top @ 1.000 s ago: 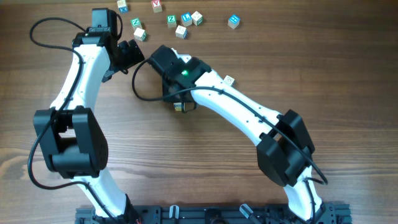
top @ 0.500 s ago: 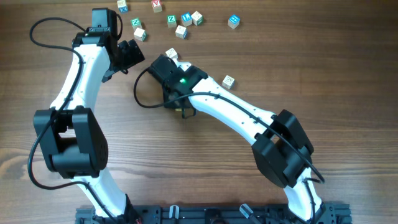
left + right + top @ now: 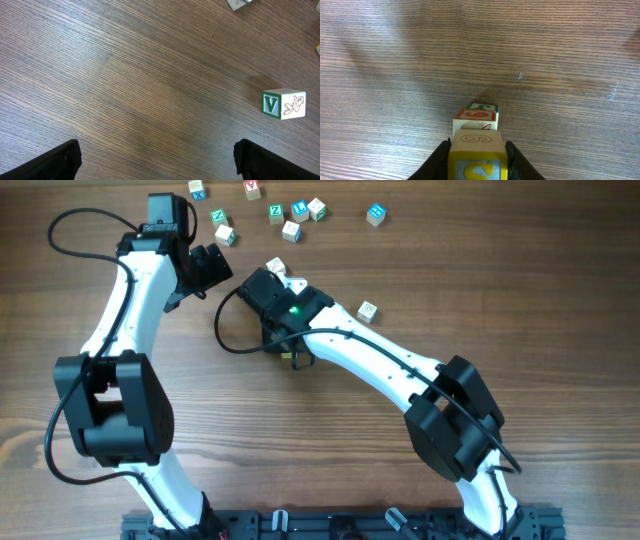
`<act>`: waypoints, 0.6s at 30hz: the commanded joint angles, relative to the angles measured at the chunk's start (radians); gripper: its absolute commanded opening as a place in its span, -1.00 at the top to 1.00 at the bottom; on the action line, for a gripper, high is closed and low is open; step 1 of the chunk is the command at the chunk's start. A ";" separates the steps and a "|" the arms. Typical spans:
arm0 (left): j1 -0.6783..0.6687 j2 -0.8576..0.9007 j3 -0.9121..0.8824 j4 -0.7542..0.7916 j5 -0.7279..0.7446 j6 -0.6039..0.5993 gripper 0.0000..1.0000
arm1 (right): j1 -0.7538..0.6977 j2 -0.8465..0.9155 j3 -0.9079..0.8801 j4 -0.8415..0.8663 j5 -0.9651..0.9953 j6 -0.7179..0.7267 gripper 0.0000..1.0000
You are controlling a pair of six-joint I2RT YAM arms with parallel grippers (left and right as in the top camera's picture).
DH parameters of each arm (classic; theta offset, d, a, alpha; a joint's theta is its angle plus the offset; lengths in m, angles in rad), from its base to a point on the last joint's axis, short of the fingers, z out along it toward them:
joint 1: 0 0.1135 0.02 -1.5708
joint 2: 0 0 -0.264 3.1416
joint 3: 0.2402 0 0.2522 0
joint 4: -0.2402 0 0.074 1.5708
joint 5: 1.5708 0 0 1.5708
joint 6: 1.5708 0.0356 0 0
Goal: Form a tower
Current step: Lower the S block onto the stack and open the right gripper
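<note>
the right gripper (image 3: 477, 161) is closed snugly on the top cube of the tower (image 3: 476, 134), pinching two opposite side faces, probably so that cube can settle square on the ones beneath without nudging them. the tower stands near the middle of the tabletop (image 3: 560, 300), mostly hidden under the right arm (image 3: 350, 350) in the overhead view. its long axis looks vertical, rising from the wood toward the fingers. the left gripper (image 3: 157, 162) hangs wide open and empty toward the far left corner, near a loose green v cube (image 3: 282, 104), likely kept clear of the stack.

place: probably a robotics lab | evidence: left arm (image 3: 128, 305), right arm (image 3: 372, 362) on wood-grain table (image 3: 560, 300)
</note>
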 commanded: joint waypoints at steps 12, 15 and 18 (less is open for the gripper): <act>0.005 -0.013 0.008 0.000 -0.013 -0.010 -1.00 | -0.002 0.023 0.017 0.010 0.022 -0.077 0.54; 0.005 -0.013 0.008 0.000 -0.013 -0.009 -1.00 | -0.002 0.023 0.017 0.013 0.021 -0.078 0.53; 0.005 -0.013 0.008 0.000 -0.013 -0.009 -1.00 | -0.002 0.023 0.017 0.013 0.021 -0.077 0.43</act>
